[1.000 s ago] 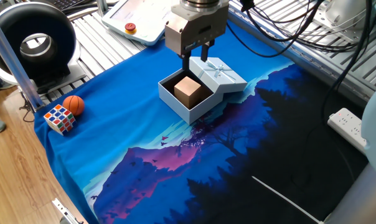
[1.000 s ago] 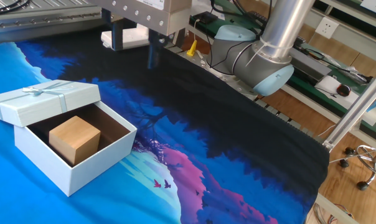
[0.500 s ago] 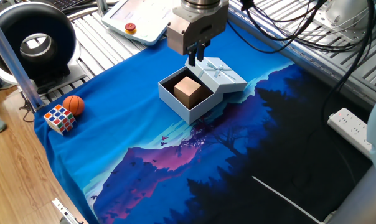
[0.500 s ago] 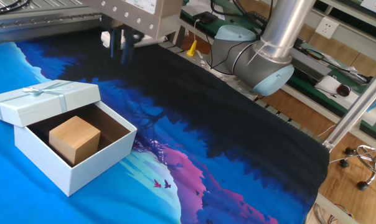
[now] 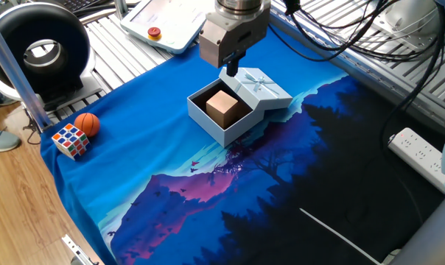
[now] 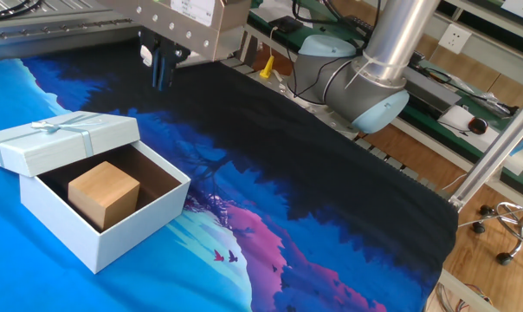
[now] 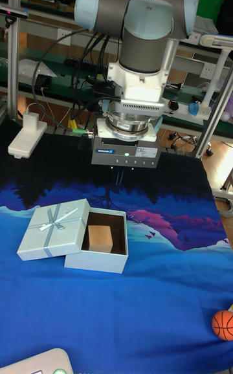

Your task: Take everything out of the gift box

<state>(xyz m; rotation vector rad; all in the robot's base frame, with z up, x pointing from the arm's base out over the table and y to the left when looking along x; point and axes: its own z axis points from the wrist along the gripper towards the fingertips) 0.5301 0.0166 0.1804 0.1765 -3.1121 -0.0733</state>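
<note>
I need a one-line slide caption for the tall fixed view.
Robot gripper hangs above an open gift box holding a brown cube, lid leaning beside.

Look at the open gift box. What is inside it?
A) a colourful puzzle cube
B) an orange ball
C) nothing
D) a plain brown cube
D: a plain brown cube sits inside the gift box, while the orange ball and colourful puzzle cube lie away on the cloth.
</note>
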